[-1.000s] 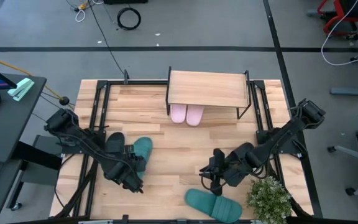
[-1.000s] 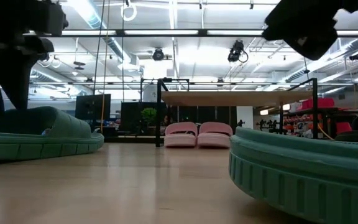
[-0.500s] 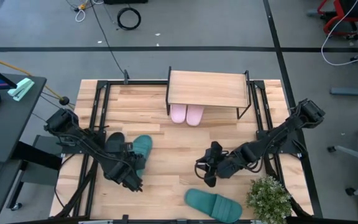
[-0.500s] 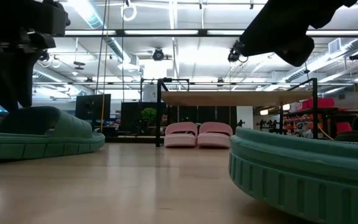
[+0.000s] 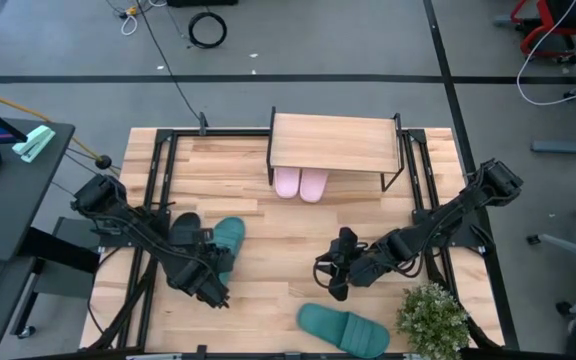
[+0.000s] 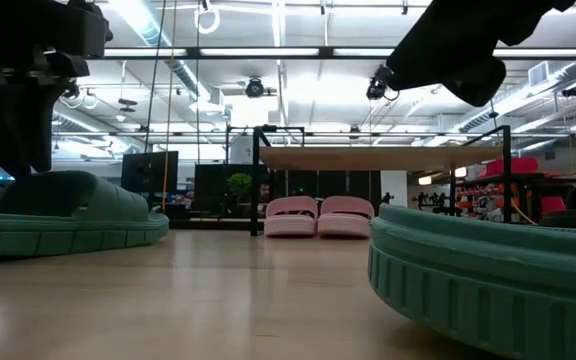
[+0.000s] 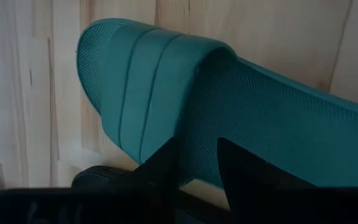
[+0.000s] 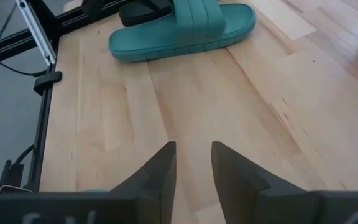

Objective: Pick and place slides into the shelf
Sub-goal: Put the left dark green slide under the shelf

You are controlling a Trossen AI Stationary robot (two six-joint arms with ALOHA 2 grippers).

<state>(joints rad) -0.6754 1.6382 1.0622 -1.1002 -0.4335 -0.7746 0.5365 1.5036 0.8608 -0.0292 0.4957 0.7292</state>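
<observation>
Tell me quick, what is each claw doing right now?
Left gripper: part open, above a teal slide, not yet around it.
Right gripper: open, empty, above bare table.

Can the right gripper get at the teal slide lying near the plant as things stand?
Probably yes. The right gripper hangs empty over bare wood, and the teal slide lies close by with nothing on it; the potted plant stands beside its far end, apart.
</observation>
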